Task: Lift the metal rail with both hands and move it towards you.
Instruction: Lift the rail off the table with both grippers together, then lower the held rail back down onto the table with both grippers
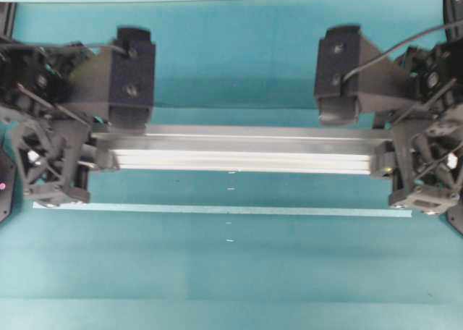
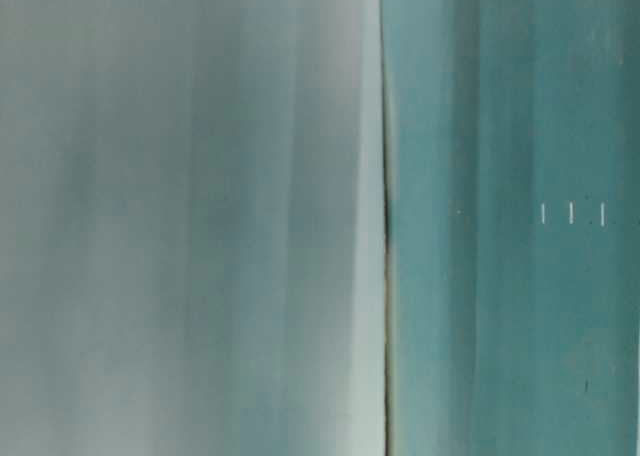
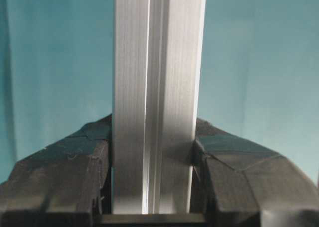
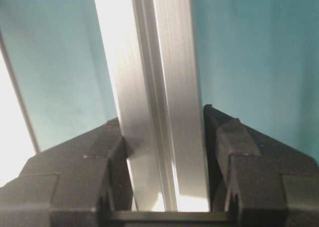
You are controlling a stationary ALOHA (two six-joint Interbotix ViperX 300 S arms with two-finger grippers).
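Observation:
The metal rail [image 1: 239,153], a long grooved silver bar, lies crosswise over the teal cloth in the overhead view. My left gripper [image 1: 98,156] is shut on its left end and my right gripper [image 1: 383,162] on its right end. The left wrist view has the rail [image 3: 157,77] running straight up between both black fingers [image 3: 79,162], which press its sides at my left gripper [image 3: 152,145]. In the right wrist view the rail [image 4: 159,77] leans slightly and is clamped in my right gripper [image 4: 163,132]. How high the rail sits above the cloth is unclear.
A thin pale tape strip [image 1: 217,210] runs parallel to the rail, nearer the front edge. Small white tick marks [image 1: 230,189] cross the middle. Black arm housings [image 1: 130,73] [image 1: 346,73] stand behind the rail. A blurred pale surface [image 2: 190,216] fills the table-level view's left half.

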